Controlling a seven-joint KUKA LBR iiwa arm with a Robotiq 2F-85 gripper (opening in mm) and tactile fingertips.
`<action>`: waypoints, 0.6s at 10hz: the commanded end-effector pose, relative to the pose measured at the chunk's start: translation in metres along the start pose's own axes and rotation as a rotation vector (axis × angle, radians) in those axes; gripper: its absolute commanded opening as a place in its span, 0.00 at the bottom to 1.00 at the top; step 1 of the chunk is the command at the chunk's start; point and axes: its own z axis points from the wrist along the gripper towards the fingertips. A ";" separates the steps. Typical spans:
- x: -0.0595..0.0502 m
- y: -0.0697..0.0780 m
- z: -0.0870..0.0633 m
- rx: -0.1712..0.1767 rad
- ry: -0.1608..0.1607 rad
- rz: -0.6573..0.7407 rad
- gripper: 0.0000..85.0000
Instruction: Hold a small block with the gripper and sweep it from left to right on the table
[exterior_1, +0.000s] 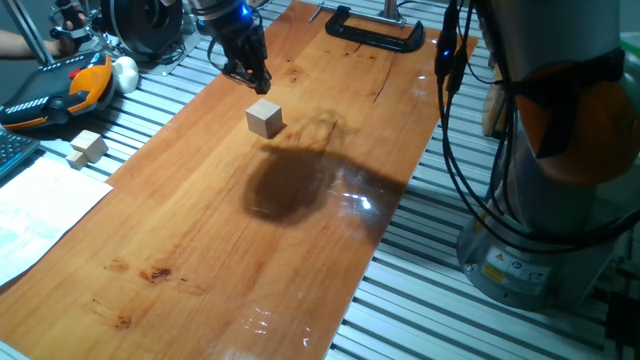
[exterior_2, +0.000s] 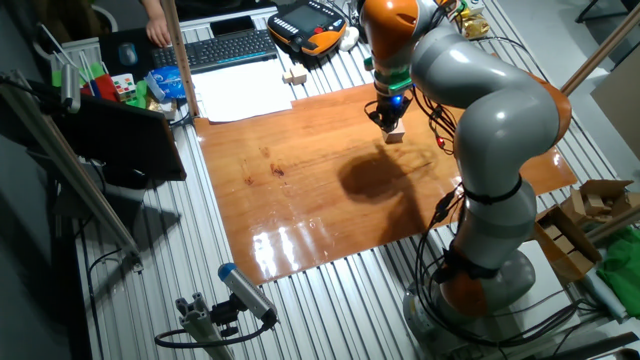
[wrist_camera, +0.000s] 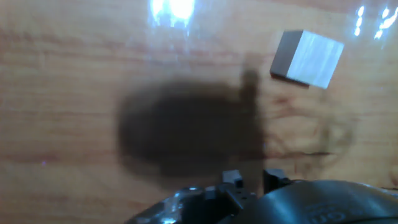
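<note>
The small block (exterior_1: 265, 118) is a pale tan cube lying free on the table (exterior_1: 300, 250), near its far end. My gripper (exterior_1: 254, 78) hangs high above the table, off to the side of the block, apart from it, with the fingers close together and nothing between them. In the other fixed view the gripper (exterior_2: 390, 121) only seems right over the block (exterior_2: 394, 136) on the table (exterior_2: 300, 200). In the hand view the block (wrist_camera: 308, 58) lies at the upper right, off to the side of my fingertips (wrist_camera: 231, 180), and the gripper's shadow covers the table (wrist_camera: 62, 93).
A black C-clamp (exterior_1: 375, 35) sits at the table's far end. A stepped wooden piece (exterior_1: 88, 148) lies on the aluminium slats to the left, near white paper (exterior_1: 40, 210) and an orange-black pendant (exterior_1: 60, 90). The arm's grey base (exterior_1: 560, 150) stands on the right.
</note>
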 end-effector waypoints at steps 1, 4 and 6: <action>0.000 0.000 0.000 0.000 0.002 -0.007 0.01; 0.000 0.000 0.000 -0.002 0.002 -0.021 0.01; 0.000 0.000 0.000 -0.003 0.008 -0.031 0.01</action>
